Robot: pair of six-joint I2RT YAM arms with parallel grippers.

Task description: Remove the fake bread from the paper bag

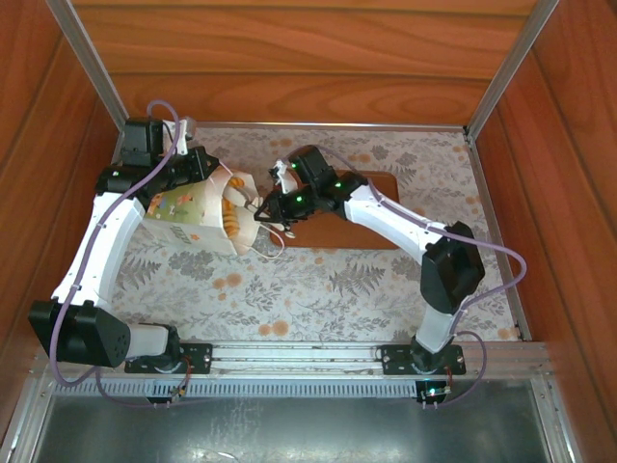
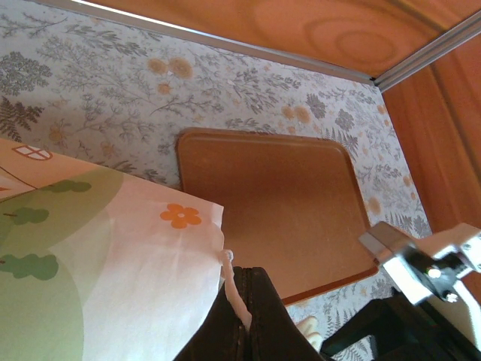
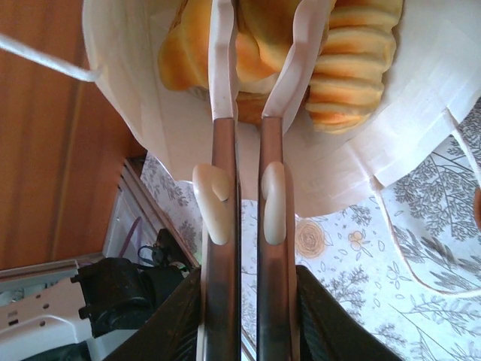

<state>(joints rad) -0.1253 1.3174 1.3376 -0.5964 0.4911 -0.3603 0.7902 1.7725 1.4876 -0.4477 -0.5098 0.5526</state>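
1. The right gripper [image 3: 259, 53] reaches into the bag's mouth with tongs, a pastry between the tips. Whether they have clamped it, I cannot tell.
2. The fake bread [image 3: 353, 68] sits piled inside the paper bag [image 1: 193, 217], its ridged roll just beside the tongs.
3. The left gripper [image 2: 244, 323] is closed on the bag's cord handle, probably to steady it and hold the mouth open.
4. The bag lies tipped with its long axis across the table [image 1: 318, 289]. Its mouth points toward the right arm and the brown tray [image 2: 278, 210].
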